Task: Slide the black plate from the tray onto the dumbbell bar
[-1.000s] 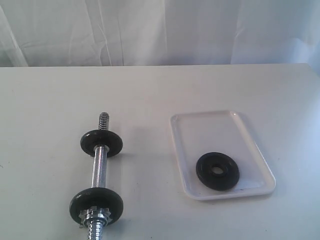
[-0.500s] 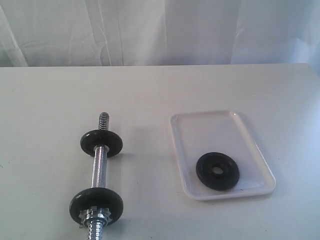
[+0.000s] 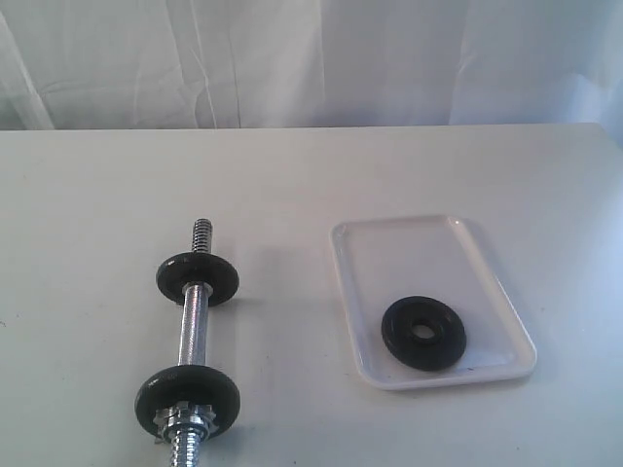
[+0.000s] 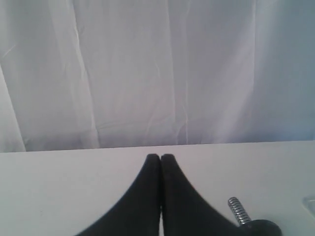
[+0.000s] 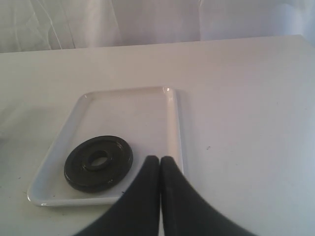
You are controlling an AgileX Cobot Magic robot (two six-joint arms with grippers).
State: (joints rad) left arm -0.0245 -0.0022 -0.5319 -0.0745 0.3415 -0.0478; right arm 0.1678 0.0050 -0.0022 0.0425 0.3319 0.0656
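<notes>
Black plate (image 3: 423, 333) lies flat in the white tray (image 3: 409, 253), well apart from the dumbbell bar (image 3: 193, 331); left gripper (image 4: 160, 158) and right gripper (image 5: 160, 160) both pinched together, empty; risk: flat disc skids on glossy plastic, or its hole snags the coarse thread.

Exterior view: dumbbell bar (image 3: 193, 331) runs off the bottom edge, so its near threaded end is cut. Left wrist view: left gripper (image 4: 160, 157) is cut off at the base by the bottom edge. Only the bar's threaded tip and a sliver of a black disc (image 4: 266, 227) show lower right, rest off frame. Tray (image 4: 309, 201) is just a blurry corner at the right edge. Right wrist view: right gripper (image 5: 160, 160) is cut off at the bottom and covers part of the tray's near rim.
</notes>
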